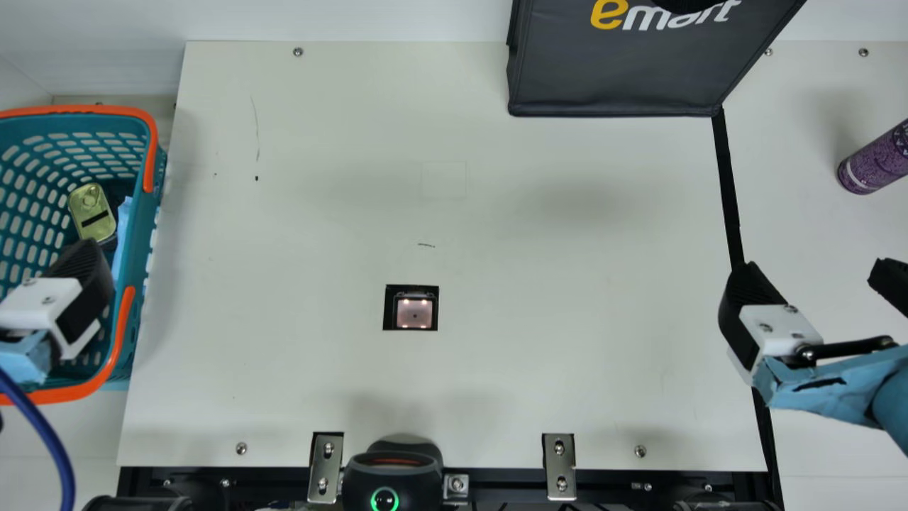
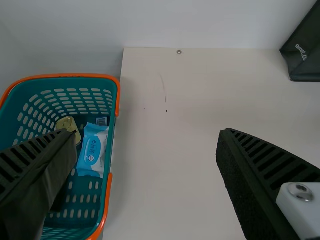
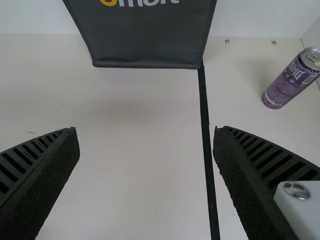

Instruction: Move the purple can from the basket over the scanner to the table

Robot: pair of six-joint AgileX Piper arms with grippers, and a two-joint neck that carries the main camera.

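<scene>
Purple can (image 1: 874, 157) w/ white letters nr cream desk's (image 1: 532, 270) far R corner; blue-green & orange basket (image 1: 145, 213), L edge; black bag (image 1: 617, 71), far edge.

My left gripper (image 1: 79, 270): black ribbed fingers (image 2: 272, 167), white mount (image 1: 35, 301) with black inset, round metal screws, pale blue wrapping (image 1: 25, 358); thick blue cable (image 1: 51, 436). My right gripper (image 1: 812, 271): same black ribs, white block (image 1: 779, 328), screws, slender black rod (image 1: 851, 348), creased pale blue cover (image 1: 816, 389).
</scene>
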